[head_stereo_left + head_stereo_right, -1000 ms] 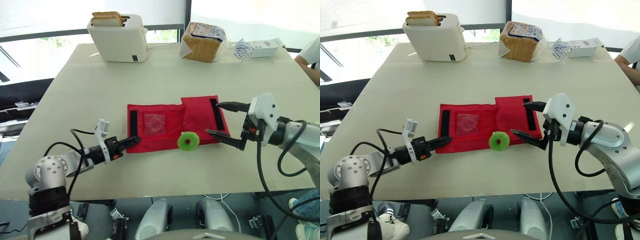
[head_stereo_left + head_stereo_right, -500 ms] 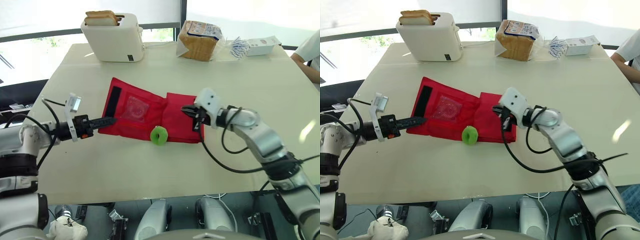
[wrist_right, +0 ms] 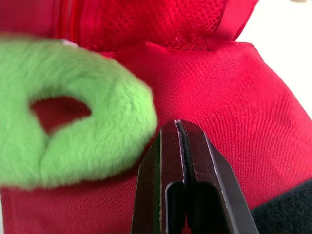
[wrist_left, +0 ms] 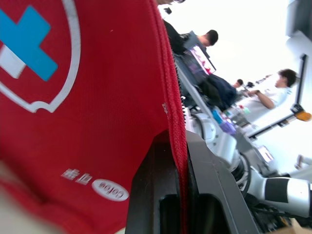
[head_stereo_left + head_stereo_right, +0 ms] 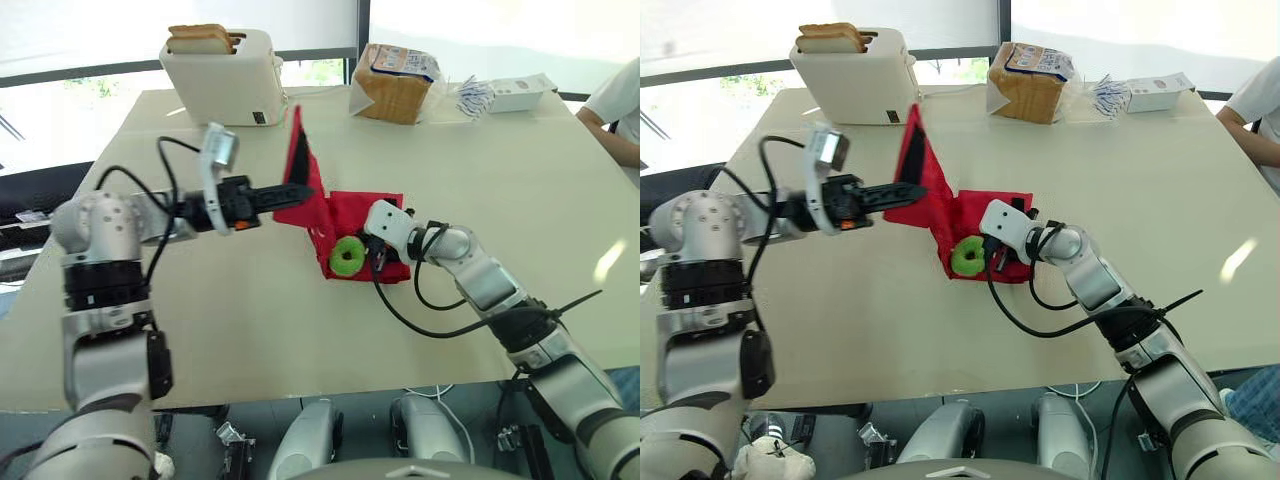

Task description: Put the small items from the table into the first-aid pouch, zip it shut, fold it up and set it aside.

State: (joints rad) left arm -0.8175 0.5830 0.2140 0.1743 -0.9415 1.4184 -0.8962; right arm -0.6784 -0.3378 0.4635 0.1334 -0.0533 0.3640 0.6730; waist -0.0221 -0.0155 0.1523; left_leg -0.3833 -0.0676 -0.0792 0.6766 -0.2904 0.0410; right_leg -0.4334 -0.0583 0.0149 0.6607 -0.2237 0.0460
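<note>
The red first-aid pouch [image 5: 368, 216] lies mid-table with its left flap [image 5: 297, 160] lifted upright. My left gripper [image 5: 304, 191] is shut on that flap's edge; in the left wrist view the red fabric [image 4: 73, 122] runs between the fingers [image 4: 214, 190]. A fuzzy green ring [image 5: 347, 256] leans on the pouch's near edge. My right gripper [image 5: 377, 256] is shut, with its tips on the pouch fabric [image 3: 234, 87] right beside the green ring [image 3: 73, 122]. I cannot tell whether it pinches any cloth.
A white toaster [image 5: 228, 75] with bread slices stands at the table's far left. A bagged loaf [image 5: 398, 82], a white box [image 5: 522, 93] and small packets sit at the far right. A person's sleeve [image 5: 618, 98] shows at the right edge.
My left gripper has raised the pouch's left flap from flat to upright, toward the right. The right gripper has shut and moved in beside the green ring. The camera has shifted.
</note>
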